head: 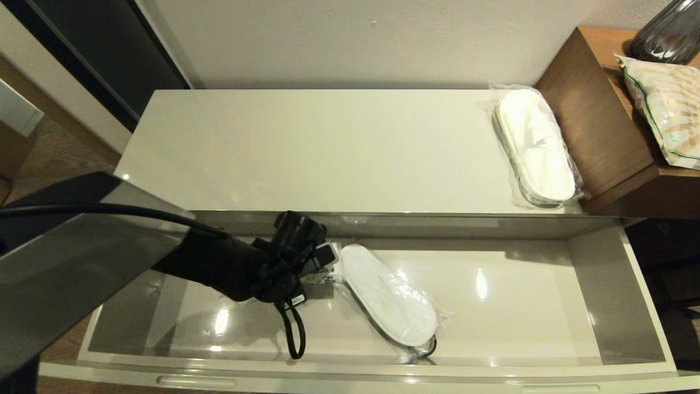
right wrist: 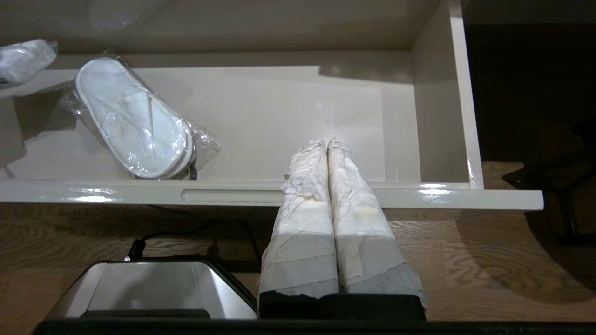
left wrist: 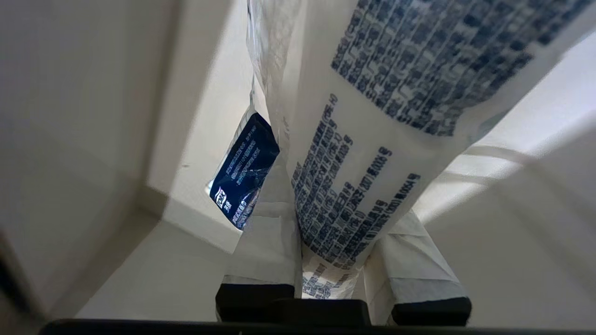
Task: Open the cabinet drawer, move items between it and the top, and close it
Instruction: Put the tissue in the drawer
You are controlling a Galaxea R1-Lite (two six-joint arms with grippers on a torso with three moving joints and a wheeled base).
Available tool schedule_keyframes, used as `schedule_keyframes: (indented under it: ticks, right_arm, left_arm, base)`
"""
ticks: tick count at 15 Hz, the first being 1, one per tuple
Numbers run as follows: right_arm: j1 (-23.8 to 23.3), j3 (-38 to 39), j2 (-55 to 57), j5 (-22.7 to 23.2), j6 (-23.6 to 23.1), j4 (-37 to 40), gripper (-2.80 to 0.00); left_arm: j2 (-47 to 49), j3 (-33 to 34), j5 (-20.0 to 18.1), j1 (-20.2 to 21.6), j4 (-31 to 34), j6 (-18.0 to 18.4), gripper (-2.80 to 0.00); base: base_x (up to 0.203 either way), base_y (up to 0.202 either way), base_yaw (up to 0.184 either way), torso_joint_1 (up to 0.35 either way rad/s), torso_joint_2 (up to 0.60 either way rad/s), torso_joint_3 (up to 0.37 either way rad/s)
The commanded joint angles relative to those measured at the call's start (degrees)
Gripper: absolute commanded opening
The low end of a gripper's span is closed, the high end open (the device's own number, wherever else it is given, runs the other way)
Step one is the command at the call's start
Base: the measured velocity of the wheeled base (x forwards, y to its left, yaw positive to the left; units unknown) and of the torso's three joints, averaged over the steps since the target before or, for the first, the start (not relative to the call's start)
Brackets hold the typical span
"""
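Drawer [head: 645, 306] pulled open, left gripper [left wrist: 326, 274] inside it pinching printed packet [left wrist: 372, 139], wrapped slippers [head: 391, 298] beside, second pair [head: 536, 145] on top [head: 306, 148], right gripper [right wrist: 328, 153] pressed together outside drawer front.

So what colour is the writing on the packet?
Dark blue on the white packet, clearest in the left wrist view.

Glossy drawer [head: 645, 306]; clear-plastic-wrapped slippers [head: 391, 298]; wooden desk [head: 596, 115].
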Motion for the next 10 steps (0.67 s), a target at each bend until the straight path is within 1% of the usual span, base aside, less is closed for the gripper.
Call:
schedule_keyframes:
  ticks: [1, 2, 4, 5, 7, 8, 9, 10]
  right_arm:
    - [-0.02, 0.01, 0.0, -0.01, 0.01, -0.02, -2.8]
    - [-0.02, 0.01, 0.04, -0.01, 0.01, -0.02, -2.8]
    - [-0.02, 0.01, 0.0, -0.01, 0.01, -0.02, -2.8]
    - [-0.02, 0.01, 0.0, -0.01, 0.01, -0.02, -2.8]
    - [-0.02, 0.01, 0.0, -0.01, 0.01, -0.02, -2.8]
    - [-0.02, 0.01, 0.05, -0.01, 0.01, -0.02, -2.8]
    - [-0.02, 0.01, 0.0, -0.01, 0.01, -0.02, -2.8]
    - [-0.02, 0.01, 0.0, -0.01, 0.01, -0.02, -2.8]
  left_arm:
    - [4.39, -0.07, 4.18, -0.29, -2.14, 0.12, -2.8]
    - [5.45, 0.25, 6.22, -0.43, -4.54, -0.02, -2.8]
    - [7.29, 1.03, 8.9, -0.6, -8.59, 0.16, -2.8]
    - [7.96, 1.35, 10.68, -0.7, -9.62, 0.16, -2.8]
    - [8.74, 1.41, 11.12, -0.78, -9.88, -0.05, -2.8]
    - [9.73, 1.36, 11.81, -0.78, -10.79, -0.21, 0.0]
    - [10.61, 1.38, 12.98, -0.78, -12.93, -0.26, 0.0]
    - [11.67, 1.62, 13.96, -0.74, -16.59, -0.1, 0.0]
  base:
    - [0.0, 0.0, 0.0, 0.0, 0.0, 0.0]
    - [0.0, 0.0, 0.0, 0.0, 0.0, 0.0]
    - [0.0, 0.0, 0.0, 0.0, 0.0, 0.0]
    - [0.0, 0.0, 0.0, 0.0, 0.0, 0.0]
    - [0.0, 0.0, 0.0, 0.0, 0.0, 0.0]
    - [0.0, 0.0, 0.0, 0.0, 0.0, 0.0]
    - [0.0, 0.0, 0.0, 0.0, 0.0, 0.0]
    - [0.0, 0.0, 0.0, 0.0, 0.0, 0.0]
